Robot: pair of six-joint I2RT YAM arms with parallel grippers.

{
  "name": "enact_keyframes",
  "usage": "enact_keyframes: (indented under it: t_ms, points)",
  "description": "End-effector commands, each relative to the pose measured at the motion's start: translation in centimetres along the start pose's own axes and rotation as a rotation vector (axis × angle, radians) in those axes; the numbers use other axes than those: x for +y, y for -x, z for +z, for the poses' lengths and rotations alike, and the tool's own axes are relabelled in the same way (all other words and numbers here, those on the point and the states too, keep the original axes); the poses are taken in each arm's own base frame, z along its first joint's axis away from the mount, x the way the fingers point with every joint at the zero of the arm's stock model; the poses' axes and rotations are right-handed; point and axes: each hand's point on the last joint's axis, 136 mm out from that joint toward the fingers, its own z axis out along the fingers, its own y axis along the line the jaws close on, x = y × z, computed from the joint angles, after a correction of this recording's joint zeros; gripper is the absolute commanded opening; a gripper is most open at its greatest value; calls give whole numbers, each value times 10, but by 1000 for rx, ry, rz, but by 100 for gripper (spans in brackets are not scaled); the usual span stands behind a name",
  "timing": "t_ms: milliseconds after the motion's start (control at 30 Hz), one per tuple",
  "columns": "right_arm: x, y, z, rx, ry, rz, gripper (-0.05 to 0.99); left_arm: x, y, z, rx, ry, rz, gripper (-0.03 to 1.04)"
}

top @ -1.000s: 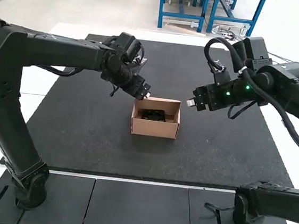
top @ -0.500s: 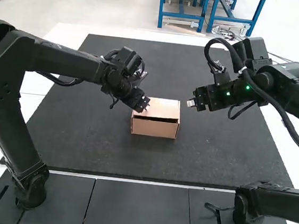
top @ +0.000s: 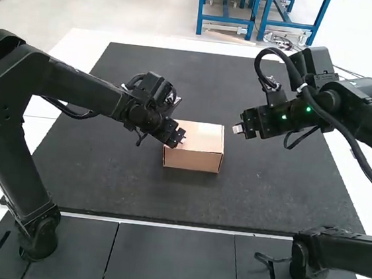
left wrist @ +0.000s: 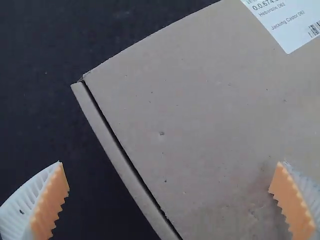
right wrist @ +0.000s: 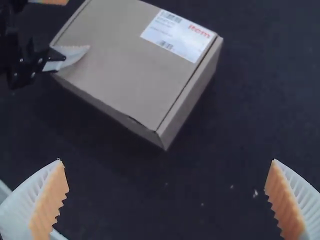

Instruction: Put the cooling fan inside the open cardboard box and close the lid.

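A small cardboard box point(top: 195, 147) sits in the middle of the black mat with its lid down flat; a white label point(right wrist: 178, 28) is on the lid. The fan is hidden inside. My left gripper point(top: 178, 136) is open at the box's left top edge, one finger over the lid point(left wrist: 200, 125) and the other off its side. That same left finger point(right wrist: 65, 54) touches the lid corner in the right wrist view. My right gripper point(top: 239, 128) hangs open in the air to the right of the box, apart from it.
The black mat point(top: 103, 164) spreads around the box on all sides. White table margins point(top: 43, 108) border the mat at left and right.
The box was open with the fan visible inside; the left gripper has pushed the lid down and lowered to the left edge. The right arm has not moved.
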Motion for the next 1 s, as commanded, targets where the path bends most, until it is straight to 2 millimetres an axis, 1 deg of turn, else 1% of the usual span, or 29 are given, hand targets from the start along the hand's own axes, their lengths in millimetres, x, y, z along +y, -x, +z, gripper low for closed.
enact_keyframes:
  t_ms: [0, 67, 167, 267, 400, 500, 600, 667, 733, 833, 900, 967]
  points:
    - [1, 8, -10, -40, 6, 8, 91, 1, -33, 13, 95, 28, 30, 96]
    - [1, 10, -11, -46, 6, 8, 91, 1, -32, 9, 107, 29, 28, 96]
    - [1, 16, -16, -63, 3, 5, 91, 2, -18, -6, 106, 28, 25, 97]
    - [0, 18, -17, -69, 2, 5, 91, 9, 13, -29, 56, 39, 10, 97]
    - [-1, 13, -17, -49, -8, 9, 90, 29, 58, -63, -55, 69, -23, 97]
    - [-3, 18, -22, -79, -21, 8, 91, 38, 77, -82, -109, 84, -35, 97]
    - [-6, 30, -32, -152, -46, 0, 91, 50, 86, -97, -142, 105, -57, 97]
    - [-20, 34, -35, -191, -126, 16, 91, 63, 89, -109, -161, 128, -85, 97]
    - [-21, 36, -36, -220, -128, 15, 91, 80, 90, -124, -187, 160, -115, 97]
    - [-20, 47, -47, -312, -130, 37, 91, 103, 91, -150, -241, 207, -156, 97]
    - [-24, 52, -53, -372, -137, 143, 91, 111, 95, -168, -302, 229, -172, 97]
    - [-27, 50, -57, -397, -132, 241, 91, 117, 103, -187, -398, 253, -176, 96]
